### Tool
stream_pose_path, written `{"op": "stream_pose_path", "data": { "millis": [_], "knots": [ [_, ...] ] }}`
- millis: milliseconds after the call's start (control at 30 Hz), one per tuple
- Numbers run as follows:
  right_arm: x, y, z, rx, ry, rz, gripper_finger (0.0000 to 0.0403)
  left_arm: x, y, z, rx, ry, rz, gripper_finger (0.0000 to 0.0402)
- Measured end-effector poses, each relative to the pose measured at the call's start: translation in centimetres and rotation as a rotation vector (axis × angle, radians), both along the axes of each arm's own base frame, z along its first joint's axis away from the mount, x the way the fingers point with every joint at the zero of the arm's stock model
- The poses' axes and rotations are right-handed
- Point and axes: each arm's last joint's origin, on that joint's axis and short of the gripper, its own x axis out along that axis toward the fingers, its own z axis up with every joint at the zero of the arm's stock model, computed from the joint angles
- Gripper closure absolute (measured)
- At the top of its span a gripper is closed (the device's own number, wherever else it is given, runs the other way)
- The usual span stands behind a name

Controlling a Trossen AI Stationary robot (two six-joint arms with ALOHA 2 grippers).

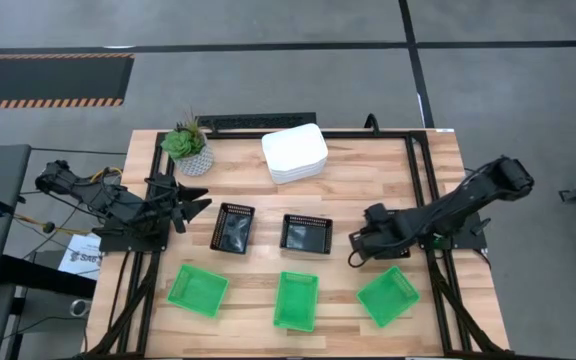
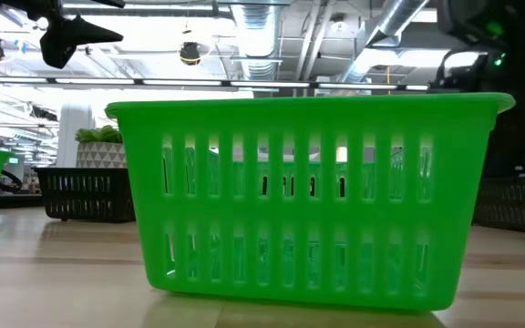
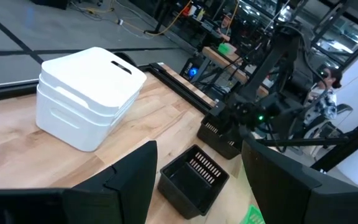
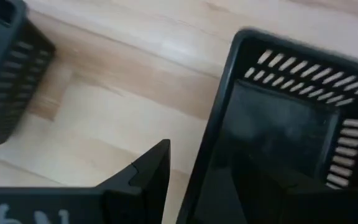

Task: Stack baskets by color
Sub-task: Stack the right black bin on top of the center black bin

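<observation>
From above, the white baskets (image 1: 295, 153) sit stacked at the table's far edge beside a potted plant (image 1: 188, 146), three black baskets (image 1: 234, 227) lie mid-table, three green baskets (image 1: 296, 300) line the near edge, the right gripper (image 1: 360, 250) hangs spread at the right-hand black basket (image 1: 307, 233), and the left gripper (image 1: 196, 203) waits spread near the plant. At table height a green basket (image 2: 310, 196) fills the picture. The left wrist view shows the white stack (image 3: 89, 95) and a black basket (image 3: 194, 180) ahead of its parted fingers (image 3: 129, 183); the right wrist view shows one spread finger (image 4: 143, 180) outside a black basket's (image 4: 291, 124) wall.
</observation>
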Motion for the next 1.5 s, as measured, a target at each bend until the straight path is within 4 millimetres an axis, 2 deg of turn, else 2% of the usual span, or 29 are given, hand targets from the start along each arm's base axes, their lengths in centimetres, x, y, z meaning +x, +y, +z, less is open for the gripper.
{"op": "stream_pose_path", "data": {
  "millis": [167,400,533,733,933,1033,1133,1267,1500],
  "knots": [
    [0.4,-0.3,-0.9,0.026,0.056,-0.02,0.0251,0.0,0.0,0.0,0.024,0.007,0.005,0.0178],
    [0.6,-0.6,-1.4,0.027,0.092,-0.018,0.0386,-0.1,0.2,0.0,0.038,0.003,0.063,0.0178],
    [0.7,-1.5,-0.9,0.021,0.106,0.013,0.039,-0.1,0.2,0.0,0.046,0.005,0.069,0.0178],
    [2.2,-3.5,2.6,-0.085,0.067,0.136,0.0397,-0.1,0.3,0.1,0.046,0.001,0.092,0.0178],
    [5.3,-4.4,7.6,-0.213,-0.06,0.353,0.04,-0.1,0.3,0.1,0.045,0.0,0.095,0.0178],
    [7.4,-3.6,9.5,-0.272,-0.155,0.486,0.04,-0.1,0.3,0.1,0.045,0.0,0.095,0.0178],
    [9.5,-2.0,10.7,-0.341,-0.206,0.656,0.04,-0.1,0.3,0.1,0.045,0.0,0.095,0.0178],
    [12.2,0.7,10.1,-0.37,-0.163,0.858,0.04,-0.1,0.3,0.1,0.045,0.0,0.095,0.0178],
    [15.9,4.3,8.0,-0.369,-0.045,1.004,0.04,-0.1,0.3,0.1,0.044,0.0,0.09,0.0178]
  ]
}}
